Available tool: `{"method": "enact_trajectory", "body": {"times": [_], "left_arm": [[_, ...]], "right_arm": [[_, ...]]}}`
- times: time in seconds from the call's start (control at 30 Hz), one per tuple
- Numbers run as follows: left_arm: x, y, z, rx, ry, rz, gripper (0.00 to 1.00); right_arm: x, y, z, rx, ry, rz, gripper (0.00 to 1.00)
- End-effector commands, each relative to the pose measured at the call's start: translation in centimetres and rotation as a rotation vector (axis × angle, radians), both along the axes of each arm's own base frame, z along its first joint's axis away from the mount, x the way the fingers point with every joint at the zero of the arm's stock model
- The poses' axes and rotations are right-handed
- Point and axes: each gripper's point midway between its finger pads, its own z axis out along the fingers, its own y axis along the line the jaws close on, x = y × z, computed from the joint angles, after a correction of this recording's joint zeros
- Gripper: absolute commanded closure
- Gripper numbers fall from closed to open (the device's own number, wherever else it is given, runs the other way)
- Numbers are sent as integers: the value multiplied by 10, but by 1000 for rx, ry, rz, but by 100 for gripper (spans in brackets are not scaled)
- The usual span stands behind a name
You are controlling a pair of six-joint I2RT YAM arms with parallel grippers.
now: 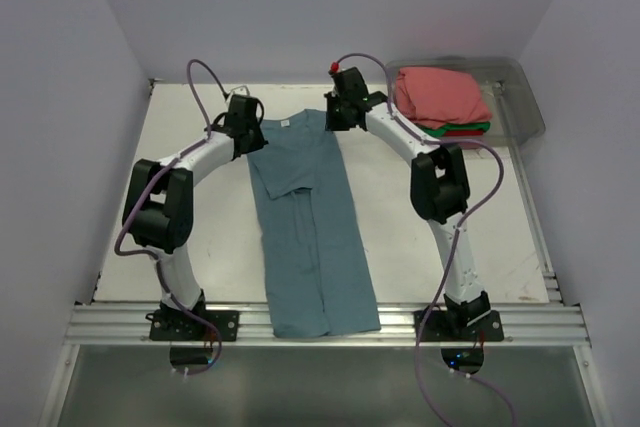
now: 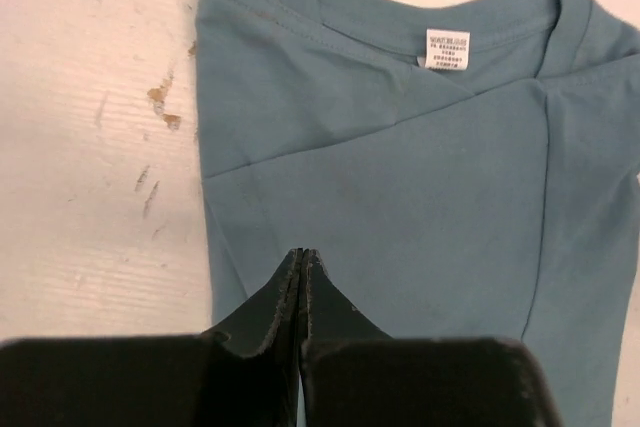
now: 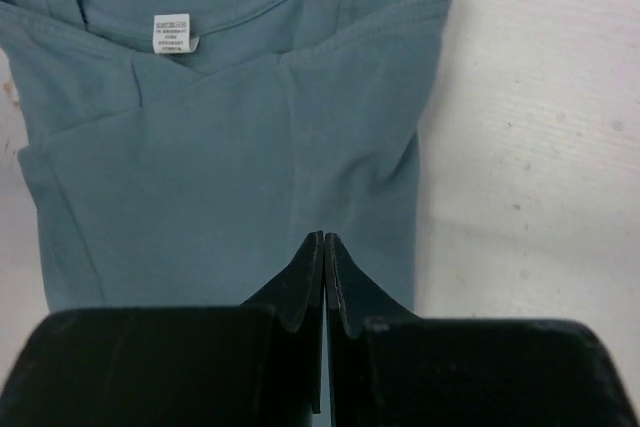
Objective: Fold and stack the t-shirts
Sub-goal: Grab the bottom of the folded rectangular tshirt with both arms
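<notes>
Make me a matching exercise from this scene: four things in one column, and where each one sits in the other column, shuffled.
Things:
1. blue t-shirt
2. pink t-shirt
3. red t-shirt
4. white neck label

Places:
A. lowest of the folded tees in the clear bin
B. inside the blue tee's collar
C. laid out long on the table, sides folded in
D. uppermost of the folded tees in the bin

Pairs: 1-C, 2-D, 3-A, 4-B.
</notes>
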Motion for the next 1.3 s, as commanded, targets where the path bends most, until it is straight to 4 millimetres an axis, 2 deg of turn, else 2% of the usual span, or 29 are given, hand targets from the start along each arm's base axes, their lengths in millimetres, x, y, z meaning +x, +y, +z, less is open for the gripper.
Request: {"method": "enact_trajectory", "body": {"times": [0.0, 0.03, 0.13, 0.2, 0.23, 0.47, 0.5, 0.53, 0.6, 0.7, 0.73, 0.8, 0.83, 0.9, 0.97, 1.03, 1.07, 1.1, 1.17, 1.2, 1.23, 1.27], "left_arm": [[22, -13, 10, -37, -61, -61, 100], [23, -15, 7, -40, -56, -67, 100], [24, -18, -8, -50, -41, -85, 100], [24, -20, -25, -53, -9, -100, 100], [23, -19, -27, -51, -2, -100, 100], [30, -8, -60, -39, 70, -71, 100], [32, -6, -63, -37, 82, -68, 100], [38, -8, -68, -39, 89, -75, 100], [45, -4, -72, -46, 97, -73, 100], [65, -5, -76, -69, 103, -91, 100], [79, -7, -77, -76, 94, -103, 100], [87, -10, -82, -98, 118, -117, 100], [100, -16, -83, -122, 108, -135, 100], [111, -19, -86, -146, 106, -152, 100], [126, -24, -84, -186, 80, -179, 100], [138, -28, -74, -225, 23, -211, 100], [148, -31, -63, -241, -31, -231, 100], [151, -32, -55, -255, -62, -246, 100], [154, -31, -28, -295, -130, -275, 100], [163, -32, -4, -304, -221, -293, 99], [159, -27, 23, -310, -287, -300, 97], [158, -25, 42, -309, -337, -303, 95]], "right_arm": [[2, 14, -13, 51, 71, 65, 100], [5, 16, -12, 59, 67, 65, 100], [7, 15, -26, 60, 76, 56, 100], [10, 14, -34, 54, 83, 48, 100], [11, 13, -36, 51, 85, 47, 100], [26, 2, -64, 25, 123, -2, 100], [34, 0, -59, 27, 104, -14, 100], [35, -3, -70, 16, 117, -27, 100], [47, -11, -68, 8, 94, -62, 100], [60, -26, -77, 8, 95, -121, 100], [66, -28, -72, 25, 84, -141, 100], [77, -40, -75, 35, 73, -176, 100], [81, -43, -76, 43, 70, -191, 100], [92, -52, -75, 60, 48, -218, 100], [99, -55, -73, 69, 27, -220, 100], [110, -53, -64, 114, -33, -203, 100], [125, -45, -44, 165, -128, -183, 100], [123, -45, -36, 179, -158, -171, 100], [129, -43, -6, 210, -262, -154, 100], [133, -42, 3, 230, -327, -151, 100], [136, -43, 42, 254, -407, -151, 99], [137, -41, 62, 272, -464, -145, 99]]}}
